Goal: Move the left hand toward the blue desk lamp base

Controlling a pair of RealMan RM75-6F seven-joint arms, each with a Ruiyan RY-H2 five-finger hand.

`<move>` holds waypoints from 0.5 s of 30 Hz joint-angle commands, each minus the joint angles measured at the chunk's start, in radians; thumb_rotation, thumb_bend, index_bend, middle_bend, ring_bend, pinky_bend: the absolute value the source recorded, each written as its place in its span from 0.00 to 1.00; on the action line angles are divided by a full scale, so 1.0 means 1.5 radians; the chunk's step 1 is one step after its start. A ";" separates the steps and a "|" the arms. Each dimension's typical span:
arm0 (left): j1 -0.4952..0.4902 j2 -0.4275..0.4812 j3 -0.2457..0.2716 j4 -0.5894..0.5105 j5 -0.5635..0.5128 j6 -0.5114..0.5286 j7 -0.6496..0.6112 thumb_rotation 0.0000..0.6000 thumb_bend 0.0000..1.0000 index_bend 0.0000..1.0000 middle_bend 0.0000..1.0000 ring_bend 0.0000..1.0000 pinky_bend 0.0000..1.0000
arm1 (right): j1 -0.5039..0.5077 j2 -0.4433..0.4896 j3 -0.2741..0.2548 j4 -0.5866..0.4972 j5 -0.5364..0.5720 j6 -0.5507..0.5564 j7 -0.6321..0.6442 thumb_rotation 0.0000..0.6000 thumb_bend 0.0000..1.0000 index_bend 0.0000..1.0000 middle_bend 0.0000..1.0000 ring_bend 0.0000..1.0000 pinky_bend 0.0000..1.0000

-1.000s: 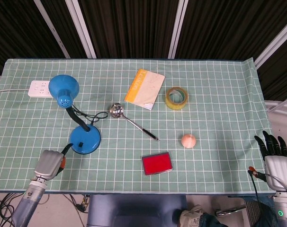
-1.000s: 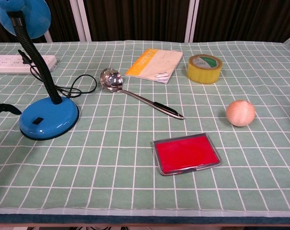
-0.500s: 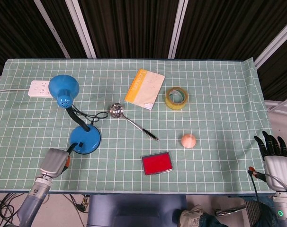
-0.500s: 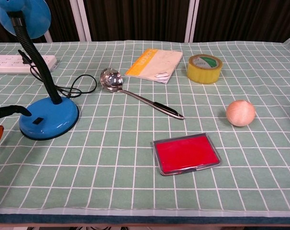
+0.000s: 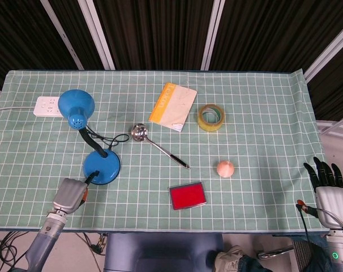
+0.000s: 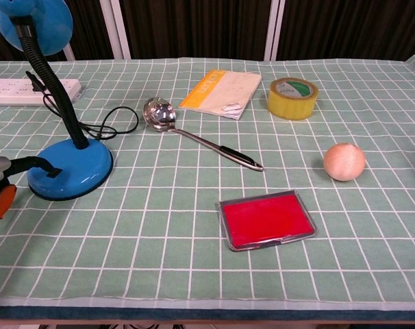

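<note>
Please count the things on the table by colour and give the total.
Blue: 1, desk lamp
White: 1, power strip
Silver: 1, ladle
Orange-white: 1, booklet
Yellow: 1, tape roll
Peach: 1, ball
Red: 1, ink pad
Total: 7

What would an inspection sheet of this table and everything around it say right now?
Surface: green checked tablecloth.
Job's things: blue desk lamp base at front left, gooseneck upright.
Clutter: ladle, booklet, tape roll, ball, red case, power strip.
Hands: left hand beside the base, a dark finger reaching over it to its switch; right hand off the table's right edge, fingers spread.
Cables: black lamp cord looped behind the base.
Surroundings: dark slatted wall.
</note>
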 commanded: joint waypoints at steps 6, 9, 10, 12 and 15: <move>0.000 -0.001 0.005 0.001 -0.001 0.006 0.004 1.00 0.80 0.22 0.85 0.81 0.83 | 0.000 -0.001 0.000 0.000 0.001 -0.001 -0.001 1.00 0.17 0.13 0.04 0.07 0.00; 0.000 -0.001 0.007 0.004 -0.005 0.005 0.005 1.00 0.80 0.26 0.85 0.81 0.83 | 0.000 -0.001 0.000 0.001 0.000 0.000 -0.001 1.00 0.17 0.13 0.04 0.07 0.00; 0.001 -0.001 0.008 0.005 -0.005 0.005 0.005 1.00 0.80 0.27 0.85 0.81 0.83 | 0.000 -0.001 0.000 0.001 -0.001 0.000 -0.001 1.00 0.17 0.13 0.04 0.07 0.00; 0.001 -0.002 0.011 0.008 -0.005 0.006 0.008 1.00 0.80 0.28 0.85 0.81 0.83 | 0.000 -0.001 0.000 0.001 -0.001 0.001 -0.001 1.00 0.17 0.13 0.04 0.07 0.00; 0.000 -0.004 0.012 0.011 -0.007 0.004 0.011 1.00 0.80 0.30 0.85 0.81 0.83 | 0.000 -0.002 0.001 0.001 0.002 0.000 0.000 1.00 0.17 0.13 0.04 0.07 0.00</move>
